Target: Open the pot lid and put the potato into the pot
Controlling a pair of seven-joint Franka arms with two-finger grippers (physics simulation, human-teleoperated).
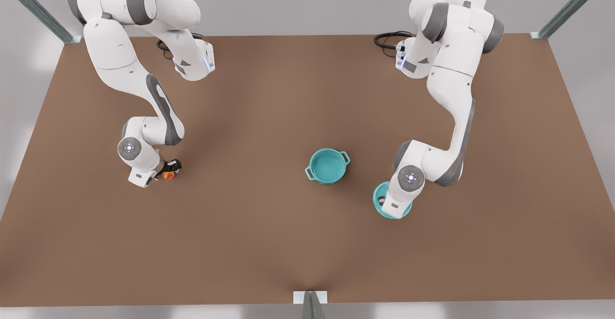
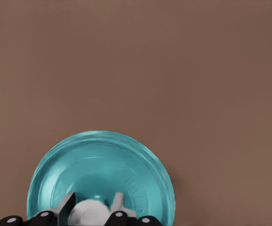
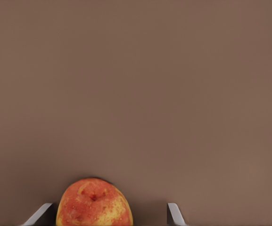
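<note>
The teal pot (image 1: 327,165) stands uncovered at mid-table, its inside bare. The pot lid (image 1: 379,207) (image 2: 103,165) lies to the front view's right of it, flat and low at the table. My left gripper (image 2: 92,209) is over the lid, its fingers (image 2: 118,203) pressed against both sides of the white knob (image 2: 88,213). On the front view's left, the potato (image 1: 168,175) (image 3: 94,202) rests on the table. My right gripper (image 1: 169,169) (image 3: 107,214) is lowered around it, open, with the potato nearer one finger (image 3: 41,213).
The brown table (image 1: 269,242) stretches wide around both arms. Metal frame posts (image 1: 571,6) stand at its far corners, and a bracket (image 1: 310,298) sits at the middle of the near edge. Black cables (image 1: 387,40) lie near the arm bases.
</note>
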